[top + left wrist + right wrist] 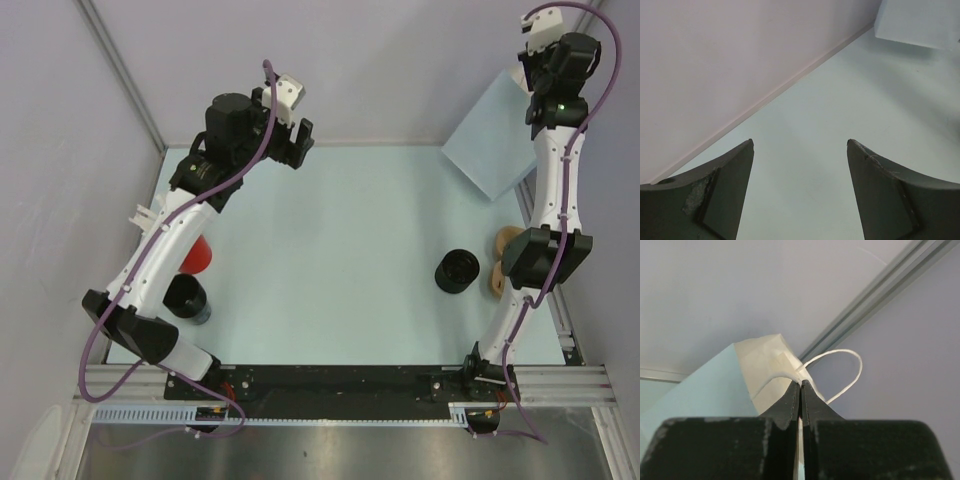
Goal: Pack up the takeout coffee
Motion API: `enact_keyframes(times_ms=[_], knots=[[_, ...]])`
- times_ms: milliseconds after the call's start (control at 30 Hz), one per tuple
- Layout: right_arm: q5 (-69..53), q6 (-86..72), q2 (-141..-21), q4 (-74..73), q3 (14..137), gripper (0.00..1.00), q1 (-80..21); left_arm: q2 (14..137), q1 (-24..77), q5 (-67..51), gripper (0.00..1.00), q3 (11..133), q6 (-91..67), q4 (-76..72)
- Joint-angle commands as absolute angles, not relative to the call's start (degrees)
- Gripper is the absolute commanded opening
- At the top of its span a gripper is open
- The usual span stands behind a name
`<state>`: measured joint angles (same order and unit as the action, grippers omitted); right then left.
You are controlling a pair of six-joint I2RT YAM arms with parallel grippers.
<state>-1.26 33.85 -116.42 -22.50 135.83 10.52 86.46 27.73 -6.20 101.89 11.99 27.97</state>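
Note:
The takeout coffee (457, 270), a short black cup with a black lid, stands on the table at the right, near my right arm's elbow. My right gripper (530, 78) is raised at the far right corner. In the right wrist view it (801, 383) is shut on a white handle loop of the pale-blue paper bag (705, 390). The bag (495, 140) hangs tilted below the gripper. My left gripper (290, 140) is open and empty above the table's far left. In the left wrist view it (800, 142) has only bare table between its jaws.
A red cup (197, 255) and a second black cup (187, 297) stand under my left arm at the left edge. A brown pulp carrier (497, 262) lies right of the coffee, partly hidden by my right arm. Walls close the far side and both sides. The bag's corner (920, 22) shows in the left wrist view.

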Motion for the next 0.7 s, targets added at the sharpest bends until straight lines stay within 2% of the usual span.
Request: enact_keyframes(times_ms=[0, 167, 333, 433, 667], knots=[[-0.8, 32.8, -115.4, -21.4, 138.9, 0.0, 10.0, 85.0, 27.3, -6.9, 0.8, 101.9, 10.8, 26.1], [-0.9, 33.5, -113.5, -21.7, 133.9, 0.0, 8.4, 84.1, 27.3, -6.7, 0.8, 100.8, 11.2, 25.8], [0.0, 35.2, -106.1, -12.9, 114.5, 0.0, 3.3, 83.6, 27.0, -6.7, 0.8, 100.0, 11.5, 25.8], [3.0, 35.9, -103.4, -11.0, 108.4, 0.0, 0.4, 83.1, 26.7, -6.6, 0.8, 99.8, 11.8, 25.8], [4.5, 35.6, -100.5, -8.5, 103.4, 0.0, -2.5, 82.3, 26.0, -6.9, 0.8, 98.9, 12.0, 25.8]])
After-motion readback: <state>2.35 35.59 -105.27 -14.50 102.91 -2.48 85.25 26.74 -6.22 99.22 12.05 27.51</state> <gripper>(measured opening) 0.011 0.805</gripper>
